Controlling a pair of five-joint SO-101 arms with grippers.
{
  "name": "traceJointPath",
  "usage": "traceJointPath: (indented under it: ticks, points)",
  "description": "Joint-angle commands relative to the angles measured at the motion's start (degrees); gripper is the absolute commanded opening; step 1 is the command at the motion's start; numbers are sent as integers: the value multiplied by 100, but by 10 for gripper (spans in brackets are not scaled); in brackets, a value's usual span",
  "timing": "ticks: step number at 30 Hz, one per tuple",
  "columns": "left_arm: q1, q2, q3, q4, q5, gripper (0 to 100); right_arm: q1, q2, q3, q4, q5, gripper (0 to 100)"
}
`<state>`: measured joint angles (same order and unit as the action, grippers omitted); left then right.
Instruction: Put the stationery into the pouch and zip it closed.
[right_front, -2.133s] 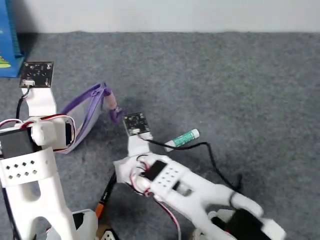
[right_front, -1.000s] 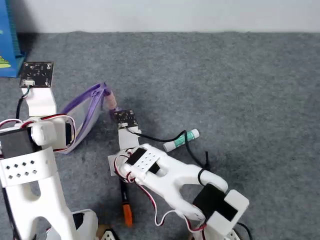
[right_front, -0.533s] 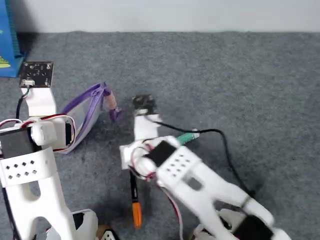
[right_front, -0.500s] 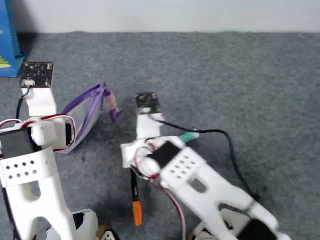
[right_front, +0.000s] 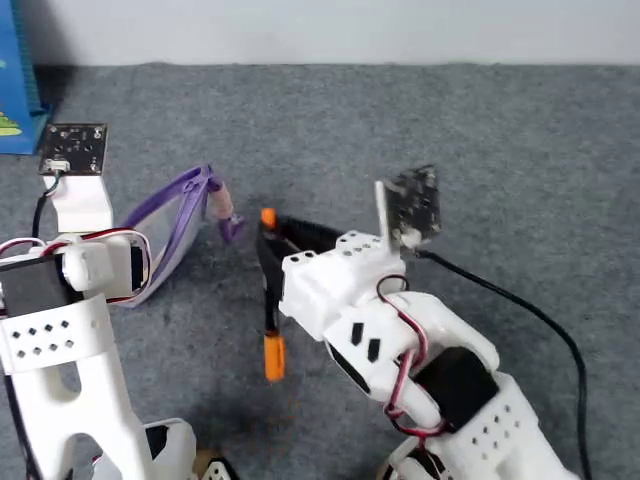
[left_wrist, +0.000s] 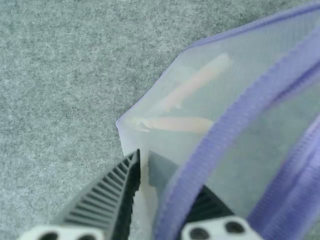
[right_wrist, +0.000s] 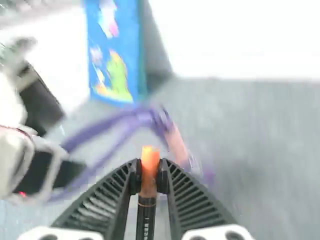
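**Marker held at the mouth of the pouch: handling and obstacles**

The pouch (right_front: 178, 222) lies near the left edge of the grey carpeted table (right_front: 480, 150), its purple zip band gaping toward the centre. It is thin translucent film, so it is likely light, limp and prone to folding or sliding on the nap. The stiffer zip band is the sound place to hold it. The left gripper (left_wrist: 162, 190) is clamped on the film wall at a corner beside that band, with the film passing between its jaws. This should keep the mouth propped open. Pale pink sticks (left_wrist: 192, 87) already lie inside, and one pink end (right_front: 222, 203) shows at the opening.

The marker (right_front: 269, 295) is a slim, rigid black barrel with orange ends. It looks light but smooth enough to pivot in a pinch. The right gripper (right_front: 272, 228) is closed on it near one orange end, just beside the pouch mouth. The rest of the barrel runs back from the jaws, as the right wrist view confirms (right_wrist: 146, 195). So long an overhang may swing, and a hold nearer mid-barrel would be steadier.

Around the work, a blue box (right_front: 14, 95) stands at the far left corner, well apart. The right arm's black cable (right_front: 520, 310) trails over the carpet behind it. The chief obstacle is judged to be the narrow, slack opening and the pink end lying in it.
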<state>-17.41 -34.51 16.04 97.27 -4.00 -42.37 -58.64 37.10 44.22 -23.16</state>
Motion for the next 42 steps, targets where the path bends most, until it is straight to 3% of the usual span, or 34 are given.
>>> traceJointPath:
  ticks: [1,10,14,27,32,42]
  points:
    - [-9,18,-145,-53,70,12,84,-356,237,-1253,281,8]
    - [-9,18,-154,-53,70,12,48,-488,949,-5174,1029,8]
    - [-9,18,-154,-53,70,12,48,-198,1011,-6273,1284,8]
    - [0,18,-154,-62,70,12,-374,1921,985,-8558,1820,8]
    - [0,18,-136,-53,70,12,-752,2624,1037,-8963,2321,8]
    - [0,18,-136,-53,70,12,-796,3108,1662,-9429,2470,8]
